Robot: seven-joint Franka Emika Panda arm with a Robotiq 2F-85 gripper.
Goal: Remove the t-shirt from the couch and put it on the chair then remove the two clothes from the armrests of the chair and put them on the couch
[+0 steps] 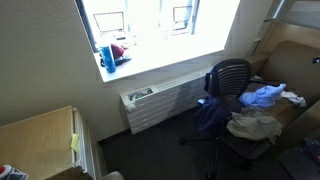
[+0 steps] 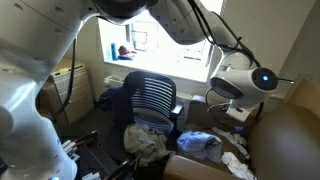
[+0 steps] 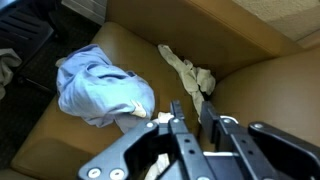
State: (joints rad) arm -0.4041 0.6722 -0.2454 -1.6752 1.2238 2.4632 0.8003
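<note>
My gripper (image 3: 190, 118) hovers over the tan couch (image 3: 250, 90). Its fingers are nearly together, with only a narrow gap and nothing between them. A light blue garment (image 3: 95, 85) lies crumpled on the couch seat to the left of the fingers. A beige cloth (image 3: 190, 70) lies just beyond them and a white cloth (image 3: 140, 115) lies beside the left finger. In both exterior views the black mesh office chair (image 1: 232, 75) (image 2: 152, 98) has a dark cloth (image 1: 210, 115) (image 2: 110, 100) over one armrest and a beige garment (image 1: 252, 125) (image 2: 148, 140) on its seat. The gripper (image 2: 222, 102) hangs above the couch.
A white radiator (image 1: 160, 105) stands under the bright window (image 1: 150, 25). A wooden cabinet (image 1: 40, 140) is at the near left. The robot's white arm (image 2: 40, 90) fills the foreground. Dark carpet (image 1: 150, 155) surrounds the chair.
</note>
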